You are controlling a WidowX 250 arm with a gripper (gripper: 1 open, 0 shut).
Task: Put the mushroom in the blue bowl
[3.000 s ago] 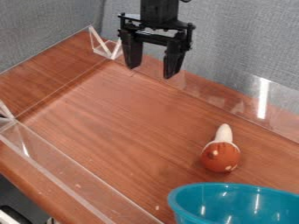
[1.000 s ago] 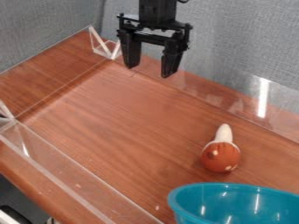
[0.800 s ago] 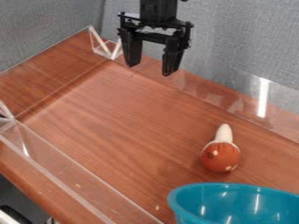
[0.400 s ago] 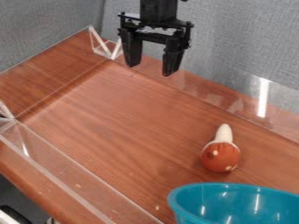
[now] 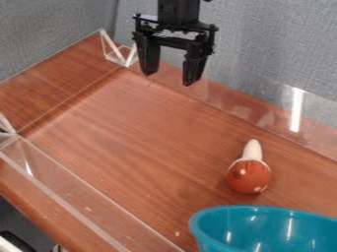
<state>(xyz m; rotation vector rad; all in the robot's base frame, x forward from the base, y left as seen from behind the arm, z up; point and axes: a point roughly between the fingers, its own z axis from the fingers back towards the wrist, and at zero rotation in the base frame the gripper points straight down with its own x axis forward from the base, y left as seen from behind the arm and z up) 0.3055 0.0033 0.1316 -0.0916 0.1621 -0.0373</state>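
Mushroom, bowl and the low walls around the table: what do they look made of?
Mushroom: likely plastic, glossy red-orange cap with highlights, matte cream stem. Blue bowl: smooth teal, probably plastic. Walls: clear, acrylic-like sheet; the wood-grain table shows through.

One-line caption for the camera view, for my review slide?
Open gripper hangs over the wooden table's far edge; the mushroom lies on its side near the blue bowl.

- The counter (image 5: 118,118) is reddish-brown wood grain.
- Clear acrylic walls (image 5: 59,187) edge it from 7 to 12 o'clock and at 3 o'clock.
- A grey textured wall (image 5: 277,39) stands behind.
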